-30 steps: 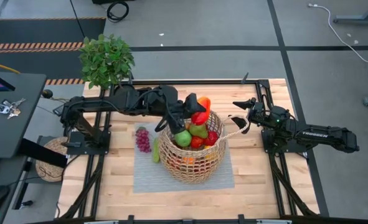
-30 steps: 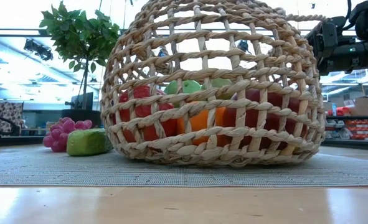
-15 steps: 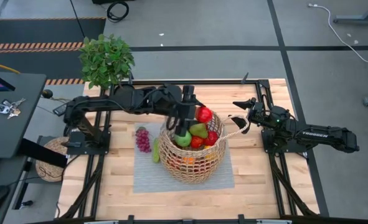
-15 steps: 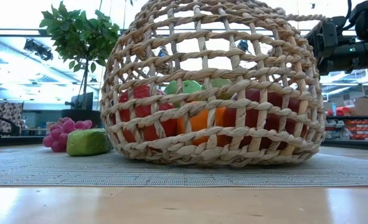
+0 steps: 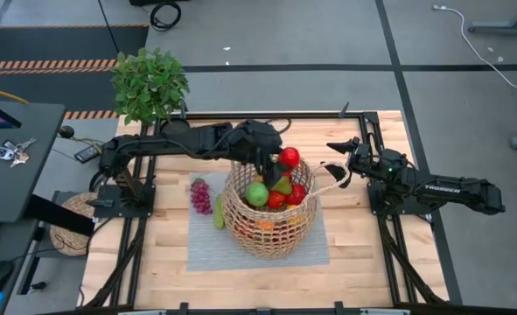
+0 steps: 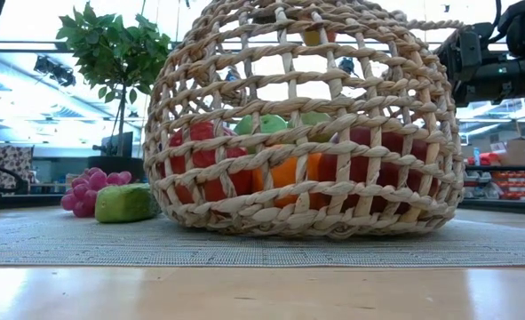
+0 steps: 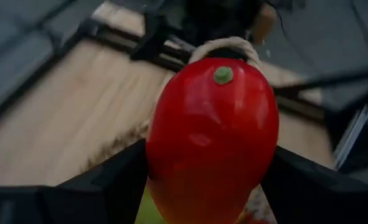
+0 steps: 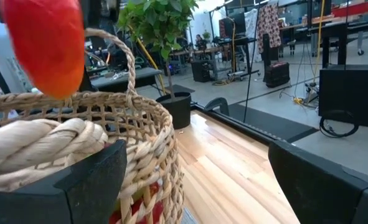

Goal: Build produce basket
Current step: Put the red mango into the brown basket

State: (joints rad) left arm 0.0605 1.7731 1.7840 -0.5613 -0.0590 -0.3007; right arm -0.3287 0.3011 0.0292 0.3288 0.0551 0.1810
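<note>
The tan wicker basket (image 5: 267, 214) stands on a grey mat (image 5: 206, 249) mid-table, holding red and green apples, a pear and oranges (image 6: 284, 173). Above its far rim my left gripper (image 5: 274, 162) is shut on a red-orange pepper (image 5: 287, 158), which also shows above the rim in the right wrist view (image 8: 43, 43). Purple grapes (image 5: 201, 195) and a green cucumber (image 5: 219, 212) lie on the mat to the basket's left. My right gripper (image 5: 335, 164) stands open at the basket's right loop handle (image 8: 37, 143); whether it touches the handle I cannot tell. My left gripper pinches the pepper by its two opposite sides (image 7: 155, 168) between its fingers (image 7: 109, 186). It comes from the table's left, slanting downward. The pepper's green stem end (image 7: 223, 74) faces away from the wrist. The pepper hangs clear above the fruit in the basket.
A leafy potted plant (image 5: 149, 83) stands at the far left corner of the table. Bare wood lies along the near edge (image 5: 241, 284) and to the basket's right. A dark side desk with keys (image 5: 9, 153) is off the table's left.
My left gripper has rolled about its own axis, sunk a little and moved toward the table's right over the basket. The pepper has turned with it: its orange end, which pointed toward the far edge, has swung round, and the pepper now sits lower above the fruit.
</note>
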